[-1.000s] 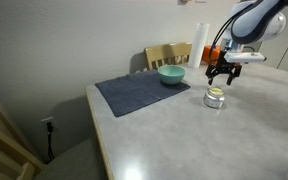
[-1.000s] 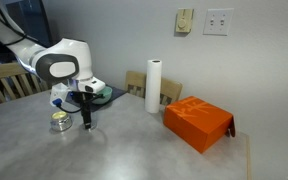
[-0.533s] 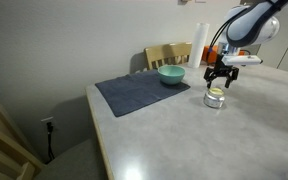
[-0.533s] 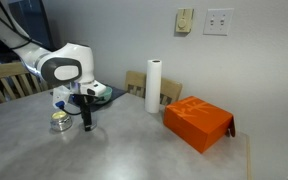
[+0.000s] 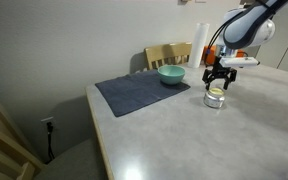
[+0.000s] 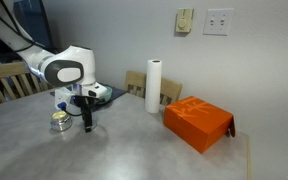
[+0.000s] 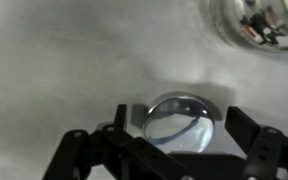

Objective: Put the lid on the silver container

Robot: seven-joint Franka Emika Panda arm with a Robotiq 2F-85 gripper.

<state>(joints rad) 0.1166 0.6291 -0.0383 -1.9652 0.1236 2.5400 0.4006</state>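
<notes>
The small, round, shiny metal lid [image 7: 180, 116] lies between the jaws of the wide-open pincer [image 7: 176, 124]. The squat silver metal container [image 7: 256, 22] stands just beyond. The lid is judged light, stiff and slippery, best pinched across its rim.

A teal bowl [image 5: 171, 74] sat on a dark mat [image 5: 139, 93] near the gripper [image 5: 217, 82], before a wooden chair [image 5: 168, 54], while a white paper towel roll [image 6: 154, 85] stood upright beyond it and an orange box [image 6: 198, 122] lay well apart on the grey table [image 5: 184, 135].
</notes>
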